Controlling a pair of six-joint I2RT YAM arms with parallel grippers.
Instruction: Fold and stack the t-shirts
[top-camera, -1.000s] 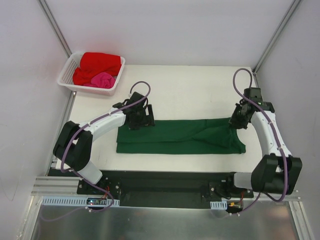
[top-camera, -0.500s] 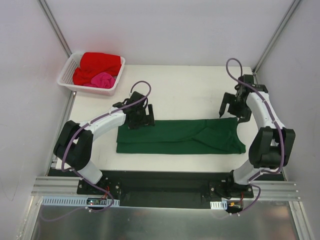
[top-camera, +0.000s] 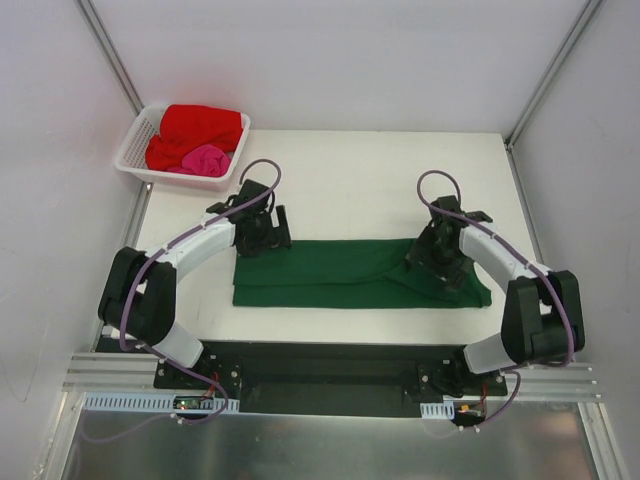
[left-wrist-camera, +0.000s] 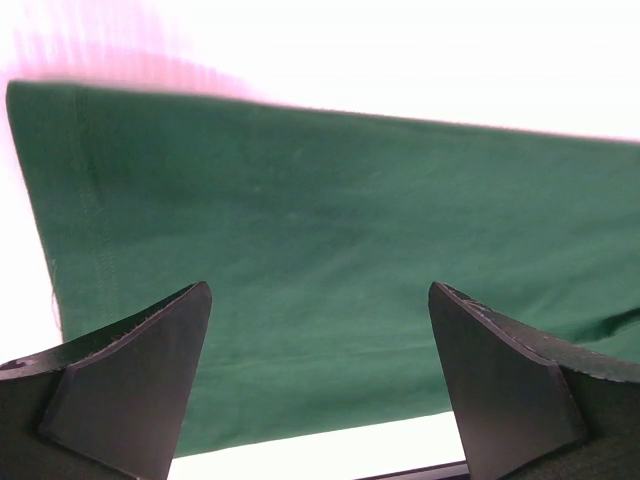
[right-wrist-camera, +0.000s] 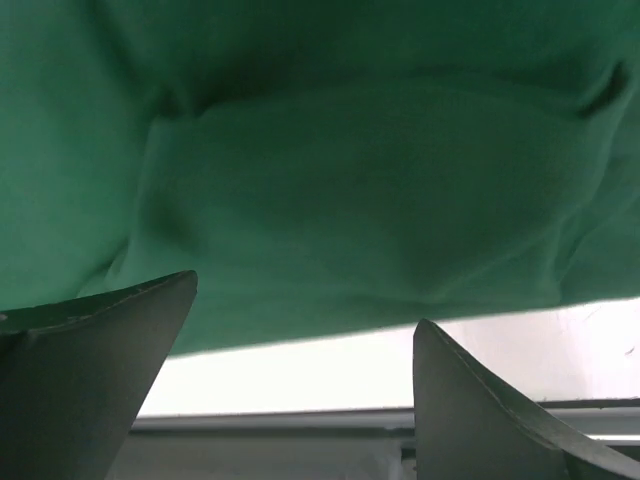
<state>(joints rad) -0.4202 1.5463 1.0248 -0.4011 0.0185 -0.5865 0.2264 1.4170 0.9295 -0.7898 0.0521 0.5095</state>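
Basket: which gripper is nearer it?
Left. The left gripper hangs at the green shirt's left end, close to the basket; the right gripper is over the shirt's right end, far across.

My left arm and right arm both reach forward and bend inward, wrists pitched down, with my left fingers and right fingers spread wide, gripping nothing.

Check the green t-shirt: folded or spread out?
Folded: the green t-shirt lies as a long narrow band, layers overlapping toward its right end.
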